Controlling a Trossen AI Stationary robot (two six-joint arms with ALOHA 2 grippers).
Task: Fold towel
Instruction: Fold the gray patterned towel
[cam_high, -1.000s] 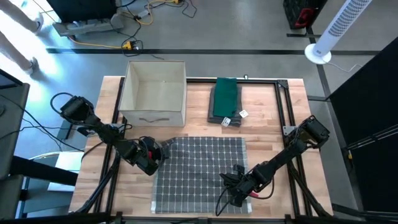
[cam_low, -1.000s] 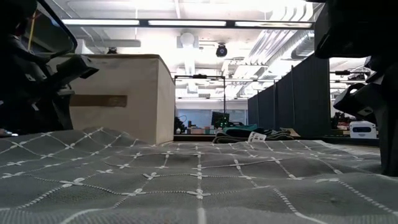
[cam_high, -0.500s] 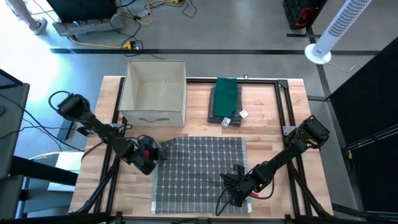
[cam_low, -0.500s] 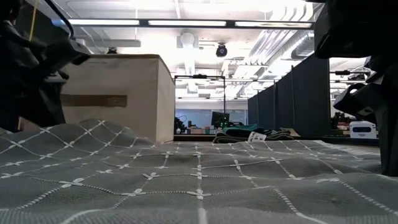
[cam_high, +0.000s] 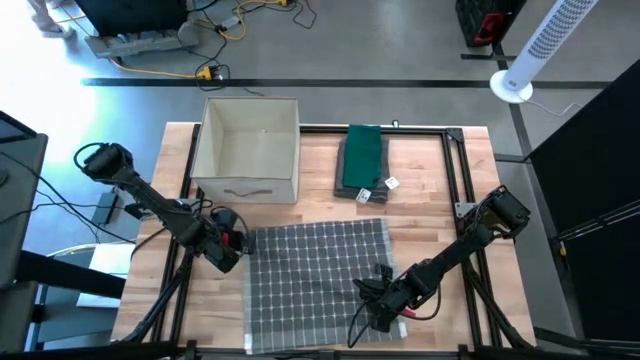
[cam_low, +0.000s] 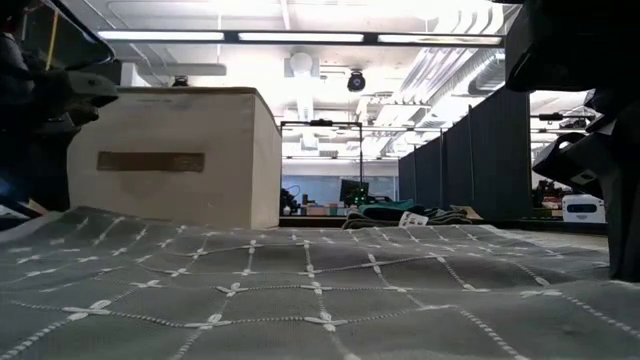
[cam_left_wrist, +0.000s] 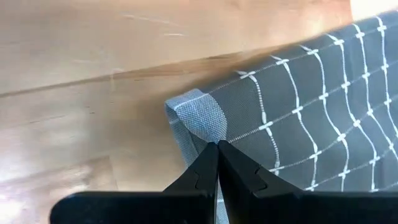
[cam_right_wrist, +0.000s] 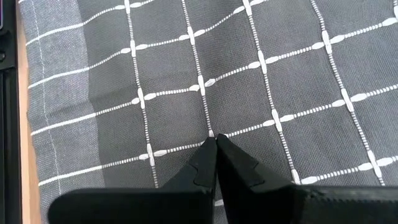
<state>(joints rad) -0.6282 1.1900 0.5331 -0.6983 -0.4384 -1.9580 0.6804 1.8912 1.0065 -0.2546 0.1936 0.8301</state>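
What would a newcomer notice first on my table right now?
The grey grid towel spread flat across the front middle of the table, with the left gripper shut on its far-left corner and the right gripper shut, pressed on its front right part. Behind stand an open box and a folded green cloth.

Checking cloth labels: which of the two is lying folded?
The green cloth, beside the box; the grey checked towel lies spread flat between both tools.

There are 2 tools (cam_high: 233, 243) (cam_high: 380, 300), 1 grey checked towel (cam_high: 315, 280), 1 box (cam_high: 248, 150) and 1 folded green cloth (cam_high: 362, 160).
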